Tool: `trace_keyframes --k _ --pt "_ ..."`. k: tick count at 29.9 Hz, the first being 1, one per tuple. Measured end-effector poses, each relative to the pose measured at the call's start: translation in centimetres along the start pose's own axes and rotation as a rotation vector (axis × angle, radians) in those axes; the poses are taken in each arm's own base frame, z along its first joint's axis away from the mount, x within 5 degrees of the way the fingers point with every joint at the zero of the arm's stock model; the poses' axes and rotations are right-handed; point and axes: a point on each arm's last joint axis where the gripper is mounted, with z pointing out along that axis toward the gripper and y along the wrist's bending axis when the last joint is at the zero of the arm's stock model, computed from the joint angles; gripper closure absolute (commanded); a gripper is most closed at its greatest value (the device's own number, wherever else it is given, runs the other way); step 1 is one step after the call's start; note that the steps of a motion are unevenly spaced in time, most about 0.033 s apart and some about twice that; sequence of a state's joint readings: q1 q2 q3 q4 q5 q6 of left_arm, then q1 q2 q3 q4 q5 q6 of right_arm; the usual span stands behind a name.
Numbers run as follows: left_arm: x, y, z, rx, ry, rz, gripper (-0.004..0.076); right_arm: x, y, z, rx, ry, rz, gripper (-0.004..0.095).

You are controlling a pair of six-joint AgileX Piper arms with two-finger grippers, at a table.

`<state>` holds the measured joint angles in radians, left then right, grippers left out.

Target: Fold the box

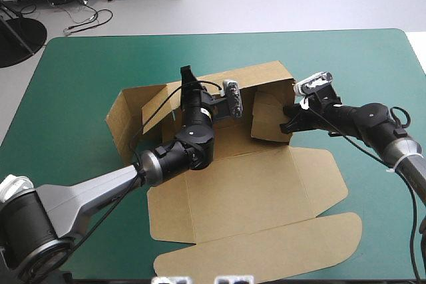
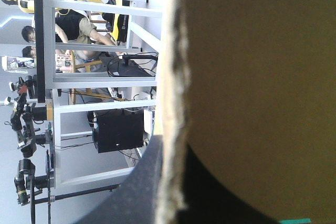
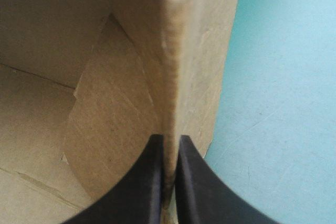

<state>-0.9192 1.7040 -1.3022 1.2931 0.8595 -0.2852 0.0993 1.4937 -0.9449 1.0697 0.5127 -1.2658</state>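
Nearest to us in the high view is the left arm (image 1: 100,191), crossing from the lower left of the frame to its middle. There the left gripper (image 1: 186,76) is clenched over the top edge of the back wall (image 1: 263,78) of the box (image 1: 259,184). The left wrist view agrees, with raw board edge running up from between its black fingers (image 2: 137,198). The right gripper (image 1: 290,119) enters from the right of the frame and pinches the right side flap (image 1: 266,121), its jaws all but closed on the board's edge in its own view. We find the box at the centre of the teal-green cover (image 1: 73,64), half raised. The back wall and the left side wall (image 1: 123,121) stand toward the upper middle, while the flat panels (image 1: 266,244) lie spread toward the lower middle and lower right. We judge the board light and dry, stiff across each panel but ready to hinge at its creases. A firm pinch on a free edge near a crease should steer it well, though a hard squeeze could crush the cut edge. Bare cover lies open at the upper left, the far left and the right of the frame, so we have room to swing outward. The lowest flap reaches close to the table's near edge, and the left arm lies over part of the flat panels, so we expect little room there.
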Motion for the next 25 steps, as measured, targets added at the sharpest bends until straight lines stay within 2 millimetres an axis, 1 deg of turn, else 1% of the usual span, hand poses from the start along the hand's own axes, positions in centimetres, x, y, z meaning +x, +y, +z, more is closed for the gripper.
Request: trace_keyframes --k 2,3,4,5,8,10,15,18,20,25 --pt "0.0 0.0 0.0 0.000 0.000 0.000 0.0734 0.0 0.0 0.0 -0.004 0.002 -0.002 0.0889" --pt "0.0 0.0 0.0 0.000 0.000 0.000 0.0734 0.0 0.0 0.0 -0.003 0.004 0.001 0.0847" --pt "0.0 0.0 0.0 0.000 0.001 0.000 0.0734 0.1 0.0 0.0 -0.004 0.007 0.007 0.0797" --pt "0.0 0.0 0.0 0.000 0.001 0.000 0.0734 0.1 0.0 0.0 -0.004 0.009 0.016 0.0702" --pt "0.0 0.0 0.0 0.000 0.002 0.000 0.0734 0.2 0.1 0.0 -0.010 0.029 0.038 0.0491" --pt "0.0 0.0 0.0 0.000 0.004 -0.001 0.0734 0.5 0.3 0.0 -0.031 0.053 0.062 0.0429" --pt "0.1 0.0 0.0 -0.001 0.007 -0.005 0.0734 1.5 0.6 0.2 -0.082 0.158 0.016 0.0427" --pt "0.1 0.0 0.0 -0.001 0.009 -0.017 0.0733 1.8 0.6 0.2 -0.089 0.189 -0.006 0.0427" --pt "0.1 0.0 0.0 -0.001 0.009 -0.022 0.0734 1.9 0.5 0.3 -0.082 0.189 -0.008 0.0436" --pt "0.0 0.0 0.0 -0.002 0.003 -0.025 0.0734 1.3 0.2 0.5 -0.047 0.123 0.001 0.0480"
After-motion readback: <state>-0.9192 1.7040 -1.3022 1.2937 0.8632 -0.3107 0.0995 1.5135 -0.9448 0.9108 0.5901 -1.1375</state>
